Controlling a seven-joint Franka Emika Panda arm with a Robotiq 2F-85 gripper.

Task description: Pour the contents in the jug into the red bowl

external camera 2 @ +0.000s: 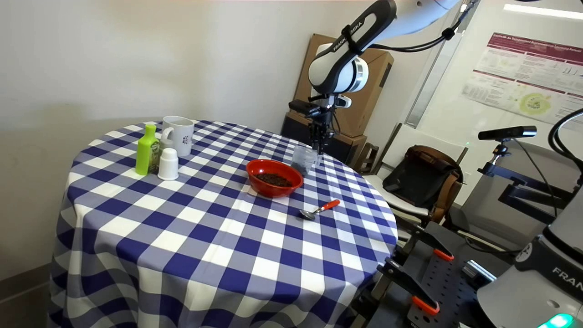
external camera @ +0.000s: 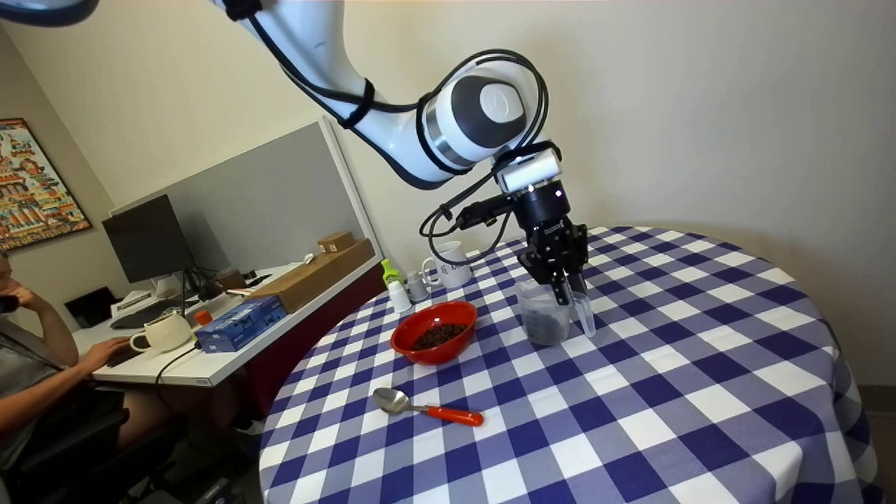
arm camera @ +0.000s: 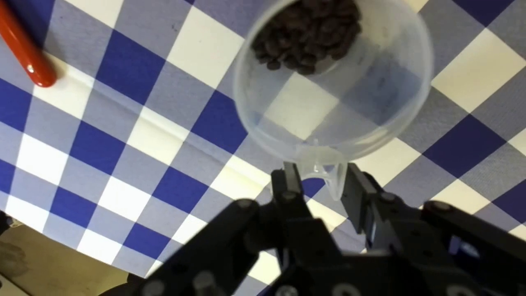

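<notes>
Two jaws of the gripper [arm camera: 321, 169] stand partway apart, one either side of the handle [arm camera: 337, 181] on the clear jug [external camera: 546, 325]; can't tell if they press on it. Jug looks upright near the red bowl [external camera 2: 273, 191], dark bits [arm camera: 306, 37] inside. Bowl holds some too. I'd call the step grasping, pour not complete. Next move: firm pinch on the handle, check it doesn't slip, lift higher than the bowl, swing across, then tip slowly so bits don't scatter.
</notes>
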